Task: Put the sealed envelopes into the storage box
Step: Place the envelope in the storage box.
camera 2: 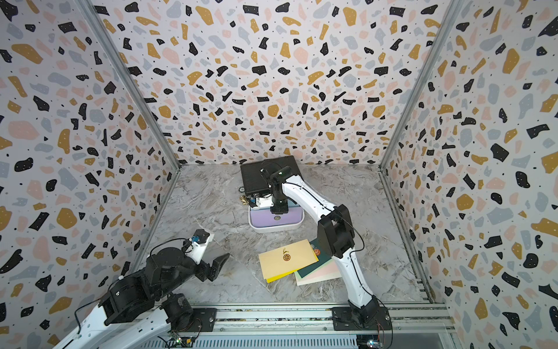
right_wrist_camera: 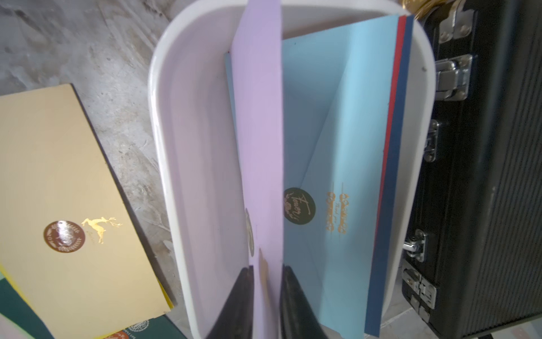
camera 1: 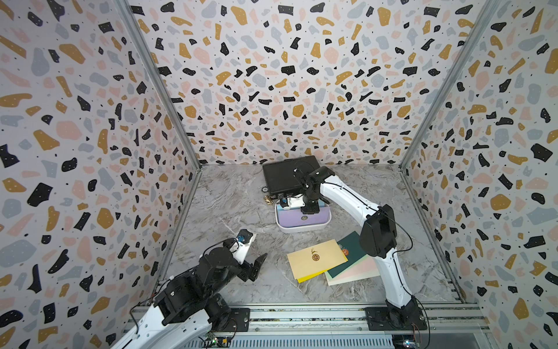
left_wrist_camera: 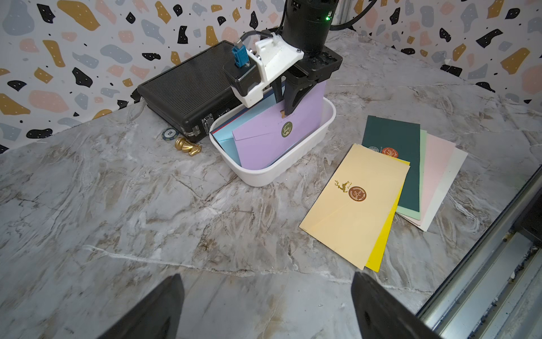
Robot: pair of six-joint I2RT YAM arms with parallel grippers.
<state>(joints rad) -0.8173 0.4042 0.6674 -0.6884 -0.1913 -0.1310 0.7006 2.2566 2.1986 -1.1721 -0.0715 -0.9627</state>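
Your right arm reaches from its near-right base out over the table, wrist turned straight down, so the right gripper (left_wrist_camera: pixel 286 104) points into the storage box (left_wrist_camera: pixel 258 179) at centre far. Its fingers (right_wrist_camera: pixel 293 299) stand a little apart on either side of the top edge of the lilac envelope (left_wrist_camera: pixel 281 143). That envelope leans tilted in the box against a light blue envelope (right_wrist_camera: pixel 337 117). Whether either finger touches the paper, you cannot tell.

Your left arm is folded low at near left, the left gripper (left_wrist_camera: pixel 267 277) spread wide above the table (left_wrist_camera: pixel 117 205).

A black briefcase (left_wrist_camera: pixel 187 85) sits just beyond the box, with a poker chip (left_wrist_camera: pixel 170 134) and a gold figure (left_wrist_camera: pixel 187 148) just left of it. Near right of the box lies a fanned pile topped by a cream envelope (left_wrist_camera: pixel 352 214). In both top views your right arm hides part of the pile.
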